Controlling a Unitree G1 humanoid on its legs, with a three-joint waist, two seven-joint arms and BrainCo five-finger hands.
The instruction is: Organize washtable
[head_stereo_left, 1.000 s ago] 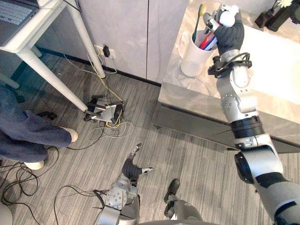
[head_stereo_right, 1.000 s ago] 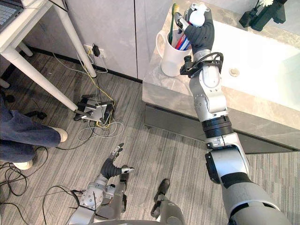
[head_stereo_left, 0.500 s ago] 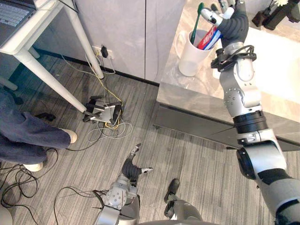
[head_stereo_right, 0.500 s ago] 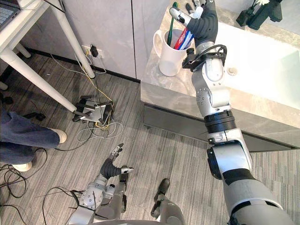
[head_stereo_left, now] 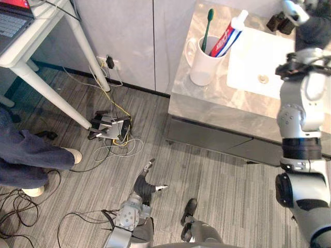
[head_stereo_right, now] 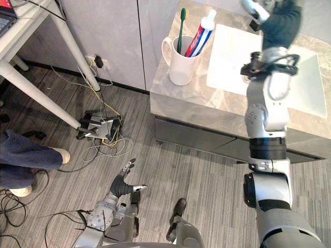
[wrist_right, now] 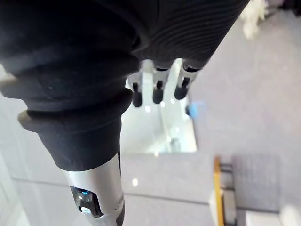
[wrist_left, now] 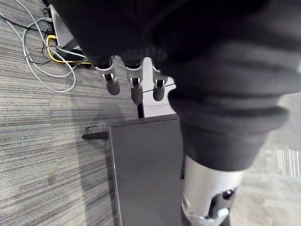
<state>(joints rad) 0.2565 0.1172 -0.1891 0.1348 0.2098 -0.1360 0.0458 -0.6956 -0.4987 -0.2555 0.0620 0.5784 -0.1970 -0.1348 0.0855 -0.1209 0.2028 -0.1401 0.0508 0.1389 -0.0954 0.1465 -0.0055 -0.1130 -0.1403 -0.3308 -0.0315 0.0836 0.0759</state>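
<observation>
The washtable (head_stereo_left: 207, 111) stands at 1 to 2 o'clock in the head views, a grey marbled surface with a white basin (head_stereo_left: 248, 62) sunk into it and a dark front below. A white mug (head_stereo_left: 201, 70) stands upright on the surface near its 9 o'clock edge, just beside the basin, which lies at the mug's 3 o'clock. The mug's handle points toward 9 o'clock. In the mug a green toothbrush (head_stereo_left: 207, 26) stands head up, and at its 3 o'clock a red, white and blue toothpaste tube (head_stereo_left: 227, 36) leans with its white cap up, toward 1 o'clock. A small round drain (head_stereo_left: 264, 78) shows in the basin. Dark items (head_stereo_left: 279, 21) sit at the surface's far edge, at 12 o'clock from the basin; they are a tap and a small holder with white flowers.

The right hand (head_stereo_right: 276, 20) hangs above the far side of the basin at 1 o'clock, well apart from the mug. Its fingers (wrist_right: 157, 92) are straight and released, holding nothing.

The left hand (head_stereo_left: 145, 185) hangs low at 6 o'clock over the grey plank floor (head_stereo_left: 232, 186), with its fingers (wrist_left: 134, 87) relaxed and empty.

At 9 o'clock a router lies on the floor amid loose wires. A person's leg (head_stereo_left: 31, 157) shows at 8 o'clock, and a white desk (head_stereo_left: 46, 31) with a laptop (head_stereo_left: 13, 18) on it at 10 o'clock.
</observation>
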